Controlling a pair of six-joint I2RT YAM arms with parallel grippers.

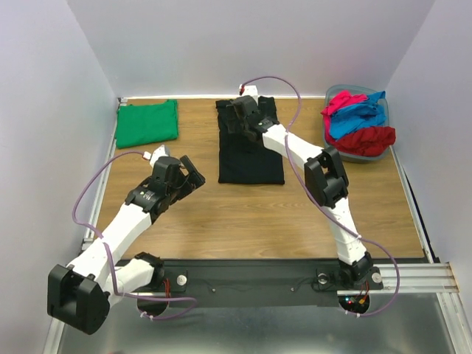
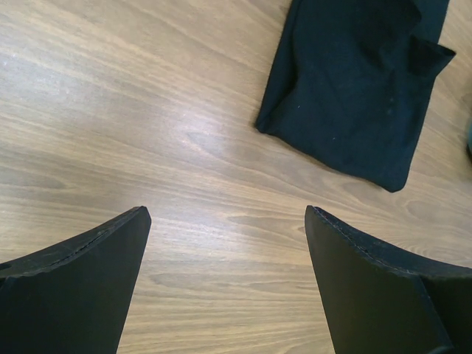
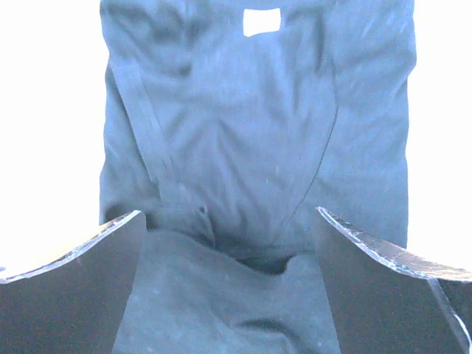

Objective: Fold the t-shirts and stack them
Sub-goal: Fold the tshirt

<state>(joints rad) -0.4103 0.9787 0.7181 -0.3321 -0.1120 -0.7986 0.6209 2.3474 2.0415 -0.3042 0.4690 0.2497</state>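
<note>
A black t-shirt point(image 1: 251, 158) lies flat at the back centre of the table, its sides folded in to a long strip. My right gripper point(image 1: 242, 118) hovers over its far half, open, with nothing held. In the right wrist view the gripper point(image 3: 228, 212) has its jaws wide apart over the shirt point(image 3: 251, 125), with a white label point(image 3: 262, 22) at the far end and a cloth edge lying across between the fingers. My left gripper point(image 1: 192, 173) is open and empty above bare wood, left of the shirt point(image 2: 354, 88). A folded green t-shirt point(image 1: 147, 123) lies at the back left.
A grey-blue tub point(image 1: 354, 156) at the back right holds crumpled red point(image 1: 369, 139), blue point(image 1: 358, 116) and pink point(image 1: 341, 99) t-shirts. White walls close in the table on the left, back and right. A purple cable runs along each arm.
</note>
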